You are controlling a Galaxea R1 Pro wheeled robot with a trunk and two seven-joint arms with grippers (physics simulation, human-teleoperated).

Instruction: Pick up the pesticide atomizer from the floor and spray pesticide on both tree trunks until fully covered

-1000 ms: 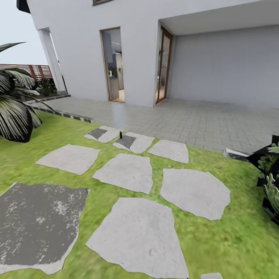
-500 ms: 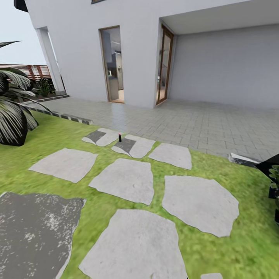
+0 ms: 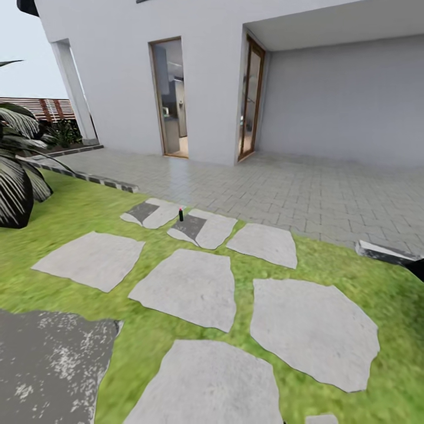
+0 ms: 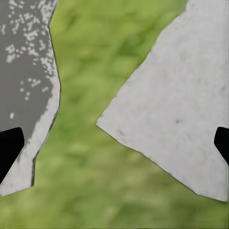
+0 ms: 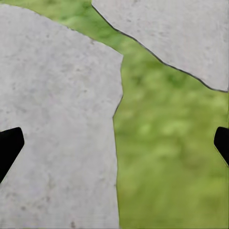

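Standing far ahead, atomizer (image 3: 181, 215) btwn slabs (image 3: 194, 228), both end effectors spread (empty)

I see a striped broad-leaved bush (image 3: 15, 176) at the left edge, an open doorway (image 3: 171, 97) ahead, and a tiled patio (image 3: 294, 188) stretching across before it.

Light: bright, even daylight, no glare.
Shadows: faint; porch recess (image 3: 341, 88) slightly dimmer.
Blur: lawn (image 3: 76, 212) soft; wrist views smeared.
Edges: stretched.
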